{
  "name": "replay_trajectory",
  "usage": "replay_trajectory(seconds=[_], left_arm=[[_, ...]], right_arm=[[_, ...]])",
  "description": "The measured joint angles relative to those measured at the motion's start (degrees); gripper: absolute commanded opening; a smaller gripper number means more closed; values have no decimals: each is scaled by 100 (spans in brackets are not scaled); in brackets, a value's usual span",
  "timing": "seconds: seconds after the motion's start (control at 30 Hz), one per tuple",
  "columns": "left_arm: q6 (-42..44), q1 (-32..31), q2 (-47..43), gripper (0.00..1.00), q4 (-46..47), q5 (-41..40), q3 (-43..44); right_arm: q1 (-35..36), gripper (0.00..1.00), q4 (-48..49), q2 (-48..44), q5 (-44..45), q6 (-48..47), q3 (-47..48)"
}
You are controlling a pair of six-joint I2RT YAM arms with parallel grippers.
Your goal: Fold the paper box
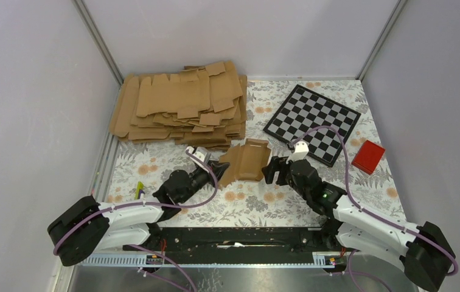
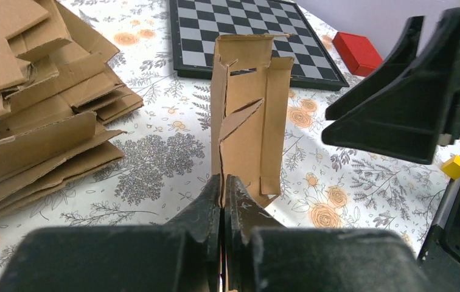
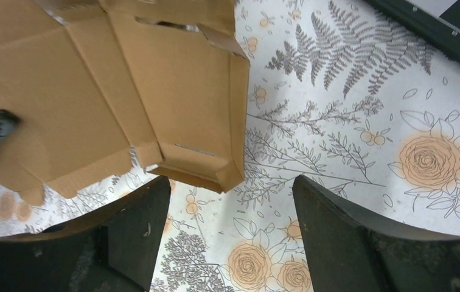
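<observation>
Left end effector (image 2: 223,185) pinches the paper box (image 2: 246,143) — right end effector (image 3: 230,204) gapes.

- The left end effector (image 2: 223,185) pinches one edge of the paper box (image 2: 252,121), which extends straight ahead, partly folded.
- A stack of cardboard blanks (image 2: 39,109) lies left of it.
- A chessboard (image 2: 246,30) lies beyond on the bench (image 2: 154,158).

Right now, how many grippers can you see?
2. The left gripper pinches the paper box by its left edge; the right gripper is open beside its right edge.
</observation>
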Motion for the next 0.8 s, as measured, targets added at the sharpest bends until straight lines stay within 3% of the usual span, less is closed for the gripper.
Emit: replay_trajectory(seconds=[0.17,0.33,0.8], left_arm=[[282,-68,-15,0,415,39,-262],[374,-81,-2,0,581,105,-302],[393,-87,293,0,520,125,-291]], right_arm=[[-2,77,114,385,-98,-107,-92],[-2,65,479,699,-98,-308,-166],[-2,53,1784,1998,-87,-538,-166]])
